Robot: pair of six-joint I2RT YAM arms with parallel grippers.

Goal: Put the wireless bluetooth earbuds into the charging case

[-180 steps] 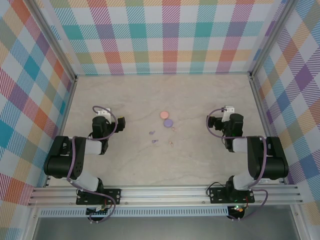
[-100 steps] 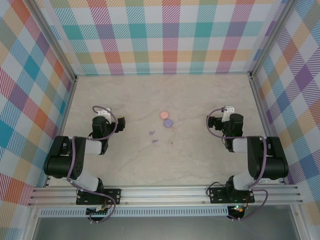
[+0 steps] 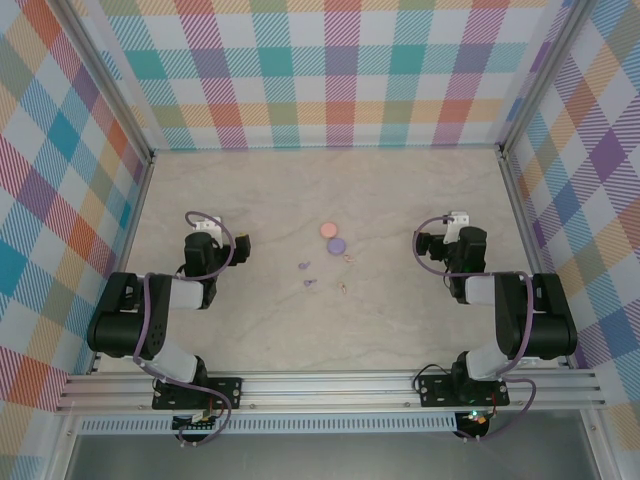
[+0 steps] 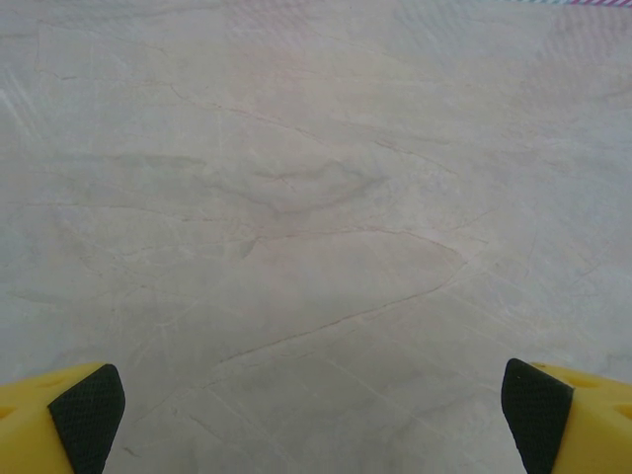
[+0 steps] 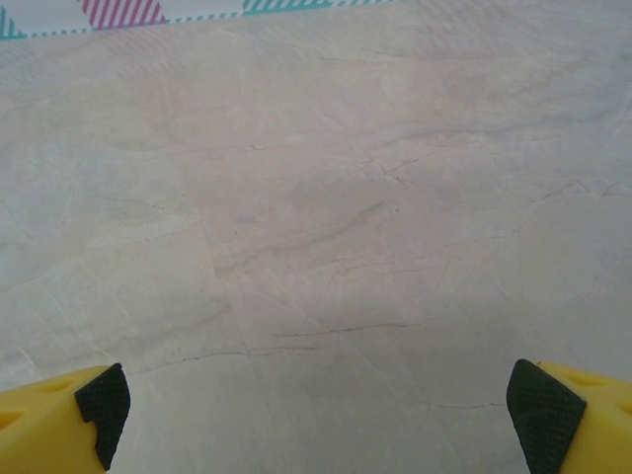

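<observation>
Two purple earbuds [image 3: 304,266] [image 3: 310,283] and two pale beige earbuds [image 3: 348,258] [image 3: 342,288] lie loose on the marbled table near its middle. Just behind them sit two small round discs, one pink [image 3: 327,229] and one purple [image 3: 337,244], which look like the charging cases. My left gripper [image 3: 238,243] [image 4: 311,420] rests low to the left of the buds, open, with bare table between its yellow fingers [image 4: 59,425]. My right gripper [image 3: 422,245] [image 5: 321,405] rests to their right, also open and holding nothing.
Plaid walls [image 3: 330,70] close the table in at the back and on both sides. A metal rail [image 3: 330,385] carrying both arm bases runs along the near edge. The marbled tabletop [image 3: 330,330] stretches between the two arms.
</observation>
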